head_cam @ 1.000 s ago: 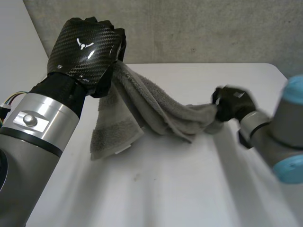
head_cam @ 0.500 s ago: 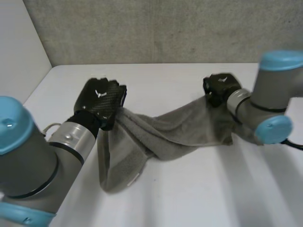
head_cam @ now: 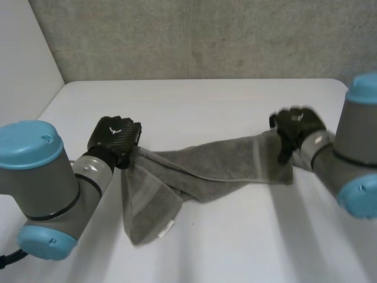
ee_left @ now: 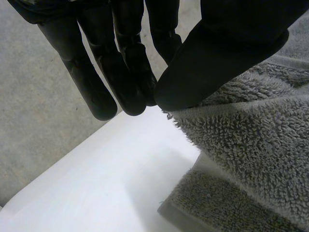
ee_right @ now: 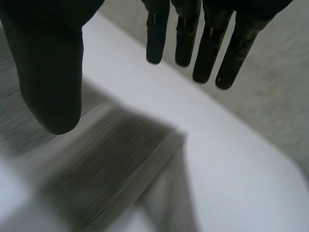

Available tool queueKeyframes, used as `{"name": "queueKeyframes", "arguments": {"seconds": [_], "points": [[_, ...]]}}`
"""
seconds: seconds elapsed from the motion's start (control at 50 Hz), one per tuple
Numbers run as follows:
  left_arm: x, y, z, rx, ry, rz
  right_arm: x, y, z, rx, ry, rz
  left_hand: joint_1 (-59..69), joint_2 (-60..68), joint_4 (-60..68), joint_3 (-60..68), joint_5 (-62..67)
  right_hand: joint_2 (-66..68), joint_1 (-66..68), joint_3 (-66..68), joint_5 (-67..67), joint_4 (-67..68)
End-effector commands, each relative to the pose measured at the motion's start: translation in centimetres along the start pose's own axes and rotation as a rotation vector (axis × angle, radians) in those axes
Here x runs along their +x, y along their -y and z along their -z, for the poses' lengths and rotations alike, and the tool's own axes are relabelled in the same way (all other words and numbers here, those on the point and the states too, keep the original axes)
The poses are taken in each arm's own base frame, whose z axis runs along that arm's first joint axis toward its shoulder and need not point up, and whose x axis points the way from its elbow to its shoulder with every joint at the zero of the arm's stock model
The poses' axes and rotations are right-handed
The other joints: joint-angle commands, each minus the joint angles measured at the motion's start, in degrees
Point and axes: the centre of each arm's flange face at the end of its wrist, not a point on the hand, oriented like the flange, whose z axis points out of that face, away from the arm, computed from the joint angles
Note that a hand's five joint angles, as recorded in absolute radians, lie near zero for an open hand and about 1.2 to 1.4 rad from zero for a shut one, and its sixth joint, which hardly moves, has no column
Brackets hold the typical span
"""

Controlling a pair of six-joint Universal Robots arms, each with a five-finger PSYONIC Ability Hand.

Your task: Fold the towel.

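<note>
A grey towel [head_cam: 224,162] lies stretched in a twisted band across the white table [head_cam: 247,236], its left part folded over and trailing toward the front. My left hand [head_cam: 115,137] sits at the towel's left end. In the left wrist view its thumb [ee_left: 217,53] and fingers [ee_left: 120,77] pinch the towel's [ee_left: 251,145] edge. My right hand [head_cam: 297,127] hovers over the towel's right end. In the right wrist view its thumb [ee_right: 48,72] and fingers [ee_right: 203,43] stand apart with nothing between them, and the towel [ee_right: 96,169] lies below.
A grey wall [head_cam: 206,35] runs along the table's far edge, and a pale wall [head_cam: 20,76] borders the left side. Bare table surface lies in front of the towel and behind it.
The left hand came down and spread the towel onto the table. The right hand let go of the towel's right end and opened; the left hand kept its grip.
</note>
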Motion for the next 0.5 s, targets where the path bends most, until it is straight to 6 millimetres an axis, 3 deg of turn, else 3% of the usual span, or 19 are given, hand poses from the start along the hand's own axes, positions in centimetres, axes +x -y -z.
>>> {"name": "queueKeyframes", "arguments": {"seconds": [0.02,0.14,0.28,0.5], "points": [[0.2,-0.4,0.0,-0.014,-0.006,-0.001,-2.3,-4.5,1.8,-0.08,0.1,-0.005,11.0,10.2,10.2,10.3,10.3,12.1,15.4,11.8,12.6,11.9],[0.3,-0.6,0.0,-0.02,-0.008,-0.001,-3.4,-5.7,1.3,-0.002,0.146,-0.001,11.0,10.2,10.2,10.3,10.3,12.3,15.5,12.0,12.8,12.1],[0.3,-0.8,0.1,-0.025,-0.009,-0.001,-4.1,-7.7,-1.2,0.031,0.138,0.009,11.0,10.2,10.2,10.3,10.3,15.3,18.6,15.0,15.8,15.1],[0.3,-0.8,0.1,-0.027,-0.009,-0.001,-4.4,-8.7,-2.6,0.03,0.133,0.019,11.0,10.2,10.2,10.3,10.3,21.2,24.4,20.9,21.7,21.0]]}}
